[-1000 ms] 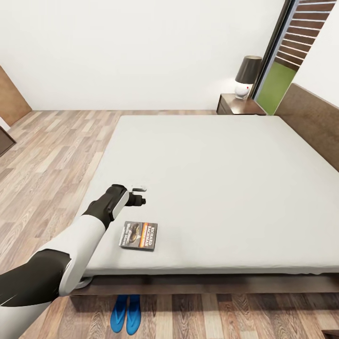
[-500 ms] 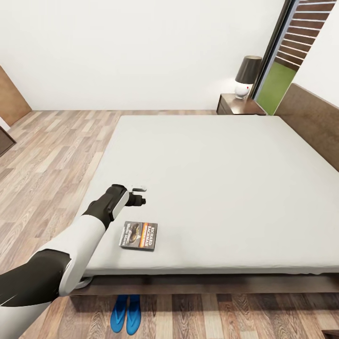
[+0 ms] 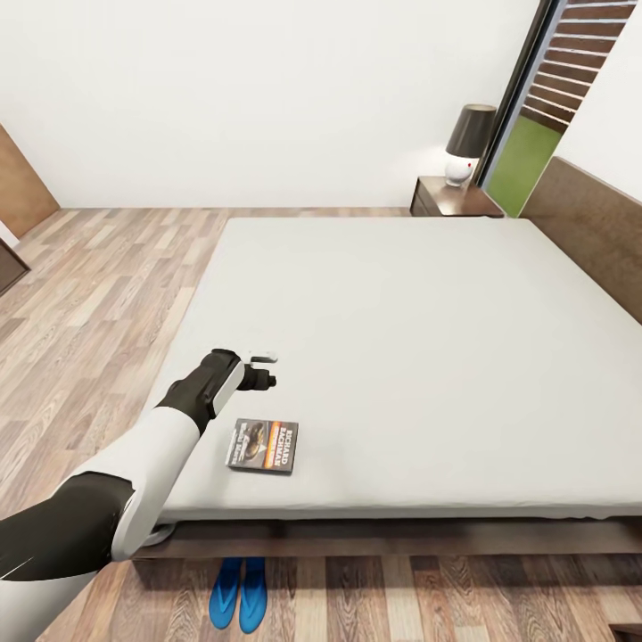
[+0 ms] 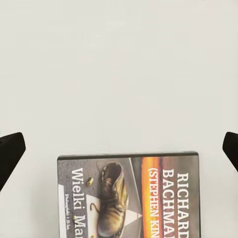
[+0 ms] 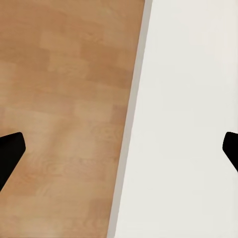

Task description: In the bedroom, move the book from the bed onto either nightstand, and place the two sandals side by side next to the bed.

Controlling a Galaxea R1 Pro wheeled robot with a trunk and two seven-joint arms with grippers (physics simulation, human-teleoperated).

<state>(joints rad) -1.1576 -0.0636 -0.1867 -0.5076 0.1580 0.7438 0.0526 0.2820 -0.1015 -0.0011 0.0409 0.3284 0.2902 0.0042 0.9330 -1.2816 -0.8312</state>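
Dark grey with an orange band, the book (image 3: pixel 262 445) lies flat on the light-grey mattress of the bed (image 3: pixel 401 339), close to the near edge and towards the robot's left. Just beyond it, over bare mattress, hangs the left claw (image 3: pixel 264 369), not touching the cover. In the left wrist view the same book (image 4: pixel 130 196) sits partly in frame, with the two dark fingertips (image 4: pixel 10 156) standing wide apart at the sides, so that claw is spread with nothing between its fingers. The right claw (image 5: pixel 119 151) is likewise spread, its tips far apart over a wooden surface and a white one.

On the wood-plank floor below the bed's near edge, the two blue sandals (image 3: pixel 238 593) lie close together, side by side; that half of the task looks settled.

The step in hand, as I judge it, is picking up the book. The next move calls for drawing the left claw back over the cover and down, then catching an edge, since a thin paperback lying flat gives little to pinch. After that it must travel to the nightstand (image 3: pixel 453 200), well away by the headboard, under the lamp (image 3: pixel 467 143).
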